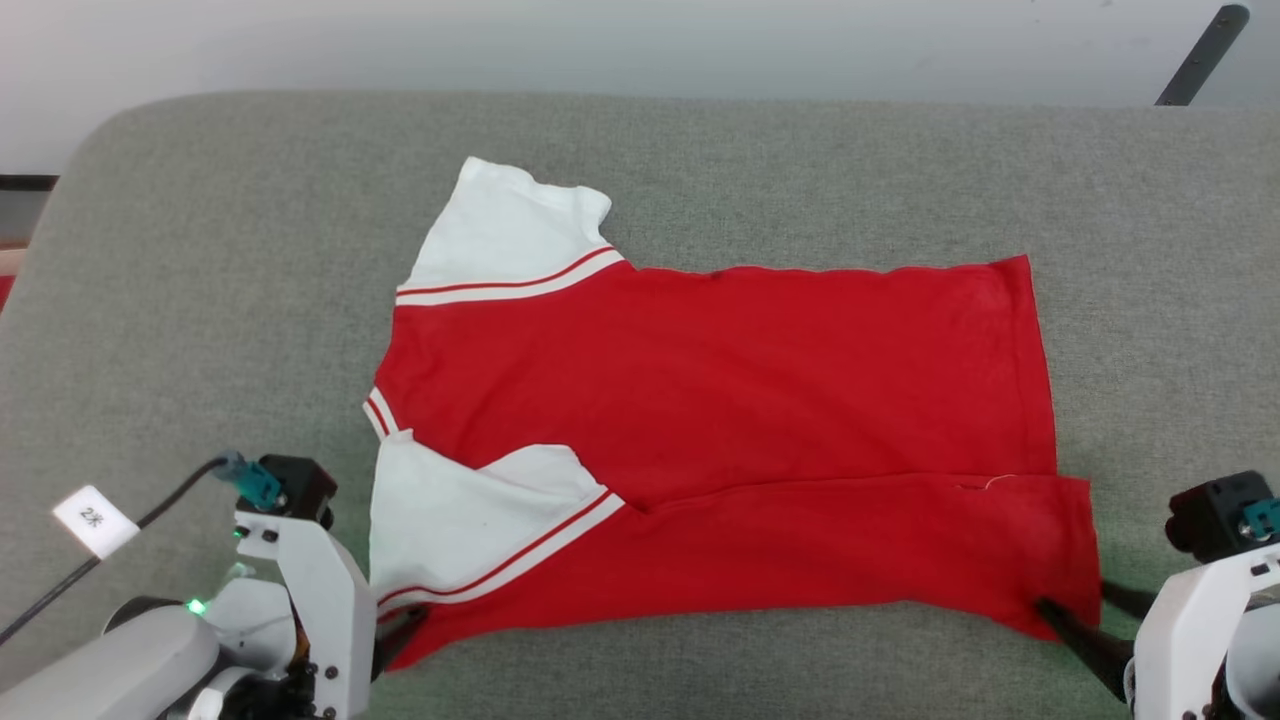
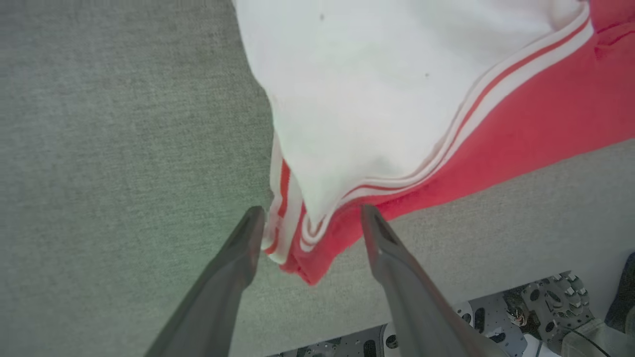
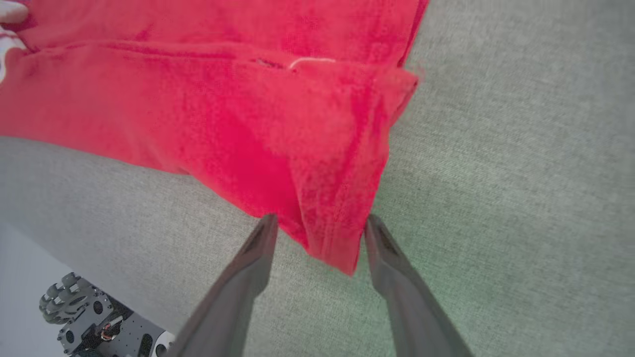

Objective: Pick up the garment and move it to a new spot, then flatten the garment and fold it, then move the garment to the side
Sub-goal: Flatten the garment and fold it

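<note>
One garment (image 1: 720,400); L hand (image 2: 311,210), R hand (image 3: 321,218) spread, prob. touching corners.

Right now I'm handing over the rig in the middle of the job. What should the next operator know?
Left gripper: open, fingers either side of the near sleeve-end corner of the shirt, not clamped.
Right gripper: open, fingers either side of the near hem corner.
Shirt: spread on the grey cushion, collar end toward the robot's left, hem toward its right.
Done: the shirt is laid flat, and its near long side is folded over as a strip.
Left: the far sleeve lies unfolded. Finish the folds, then move the shirt aside.
</note>
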Motion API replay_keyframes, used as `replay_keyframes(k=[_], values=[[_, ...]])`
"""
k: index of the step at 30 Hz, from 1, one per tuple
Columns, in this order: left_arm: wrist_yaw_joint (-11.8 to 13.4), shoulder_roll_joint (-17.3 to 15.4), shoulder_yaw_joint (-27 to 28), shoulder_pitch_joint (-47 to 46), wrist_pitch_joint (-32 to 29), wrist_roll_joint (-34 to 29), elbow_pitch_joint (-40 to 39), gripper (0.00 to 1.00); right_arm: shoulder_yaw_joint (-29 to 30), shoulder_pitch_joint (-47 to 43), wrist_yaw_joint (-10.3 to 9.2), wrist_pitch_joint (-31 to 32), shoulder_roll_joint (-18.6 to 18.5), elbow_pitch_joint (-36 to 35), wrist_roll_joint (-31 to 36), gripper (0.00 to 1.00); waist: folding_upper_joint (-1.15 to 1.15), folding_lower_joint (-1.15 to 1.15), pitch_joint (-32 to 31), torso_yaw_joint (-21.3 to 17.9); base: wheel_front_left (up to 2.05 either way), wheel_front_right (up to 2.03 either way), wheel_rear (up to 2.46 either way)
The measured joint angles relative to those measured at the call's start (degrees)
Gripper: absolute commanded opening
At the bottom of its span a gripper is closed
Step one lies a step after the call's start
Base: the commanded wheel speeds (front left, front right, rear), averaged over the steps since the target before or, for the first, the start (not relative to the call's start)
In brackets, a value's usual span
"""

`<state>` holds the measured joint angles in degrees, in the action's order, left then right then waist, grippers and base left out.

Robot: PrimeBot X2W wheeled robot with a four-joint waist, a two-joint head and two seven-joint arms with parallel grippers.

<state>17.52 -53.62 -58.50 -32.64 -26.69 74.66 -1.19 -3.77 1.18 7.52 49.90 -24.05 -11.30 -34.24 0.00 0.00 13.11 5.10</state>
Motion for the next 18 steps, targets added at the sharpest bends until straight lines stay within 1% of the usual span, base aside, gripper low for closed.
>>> replay_keyframes(k=[6,10,14,18], values=[[1.27,-1.67,0.63,-0.37,-0.89,0.12,-1.2,1.0,1.62,0.49,0.0,-1.37,0.47,-1.16,0.44,1.0,0.0,0.0,-0.23,-0.23,0.0,0.0,0.0],[1.92,-2.81,1.93,-1.86,-0.71,-0.01,-2.33,1.0,2.82,1.31,0.0,-4.19,1.04,-3.0,1.23,1.0,0.0,0.0,-0.29,-0.59,0.0,0.0,0.0],[1.92,-3.67,3.72,-4.87,0.52,-1.52,-3.15,1.0,3.37,3.7,0.0,-10.66,1.49,-5.36,3.37,1.0,0.0,0.0,-0.2,-1.13,0.0,0.0,0.0],[-0.37,-3.68,5.8,-9.29,3.7,-4.71,-2.64,1.0,2.55,5.86,0.0,-18.81,1.68,-6.62,5.42,1.0,0.0,0.0,0.23,-2.03,0.0,0.0,0.0]])
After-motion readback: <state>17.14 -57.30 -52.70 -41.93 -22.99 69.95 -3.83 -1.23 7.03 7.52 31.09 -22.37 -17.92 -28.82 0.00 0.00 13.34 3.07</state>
